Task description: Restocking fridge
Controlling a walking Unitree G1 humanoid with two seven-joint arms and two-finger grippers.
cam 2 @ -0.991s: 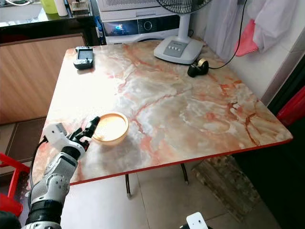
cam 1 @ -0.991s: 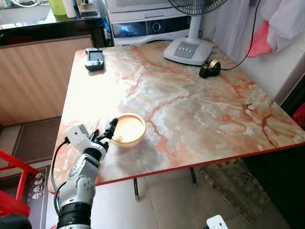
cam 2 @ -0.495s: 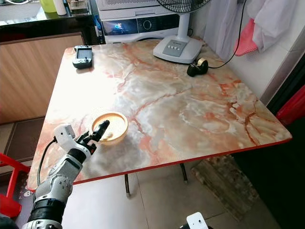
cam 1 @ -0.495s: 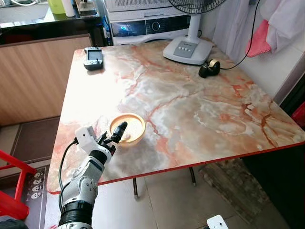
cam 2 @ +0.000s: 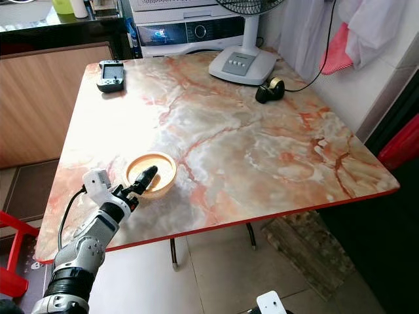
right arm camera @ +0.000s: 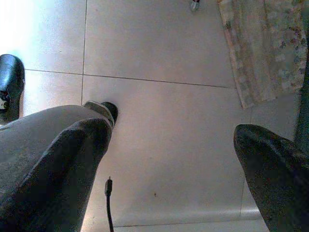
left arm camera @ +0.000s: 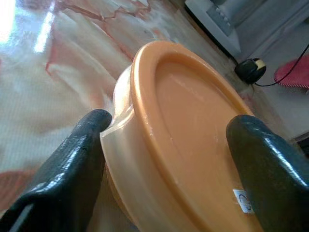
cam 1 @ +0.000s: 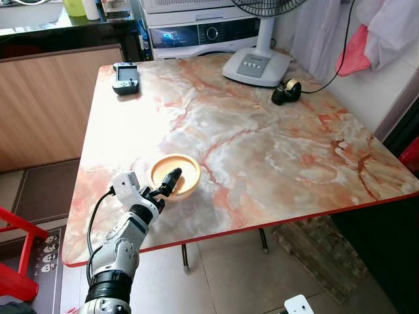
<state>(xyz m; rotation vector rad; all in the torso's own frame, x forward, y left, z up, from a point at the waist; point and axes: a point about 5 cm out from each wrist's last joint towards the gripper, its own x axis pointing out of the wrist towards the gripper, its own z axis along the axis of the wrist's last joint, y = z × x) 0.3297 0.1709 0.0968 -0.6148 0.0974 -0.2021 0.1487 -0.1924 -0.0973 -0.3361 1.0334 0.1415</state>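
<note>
Orange bowl (cam 1: pixel 175 175) sits near the front-left part of the marble table (cam 1: pixel 275 150), w/ the left gripper (left arm camera: pixel 169 159) spread around it, one finger (left arm camera: pixel 77 164) touching the outer wall, other over the closed lid. Right gripper (right arm camera: pixel 169 169) hangs open over the tiled floor (right arm camera: pixel 159 96). Fan base (cam 1: pixel 256 66) & handheld console (cam 1: pixel 125 77) at the far side.

A marble-patterned table (cam 1: pixel 262 150) carries an orange bowl (cam 1: pixel 178 172), fan base (cam 1: pixel 255 65), handheld console (cam 1: pixel 125 76) and tape (cam 1: pixel 287 93).

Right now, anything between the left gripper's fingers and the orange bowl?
Nothing. In the left wrist view the left gripper straddles the orange bowl: one finger touches its outer wall, the other sits over its closed lid.
</note>
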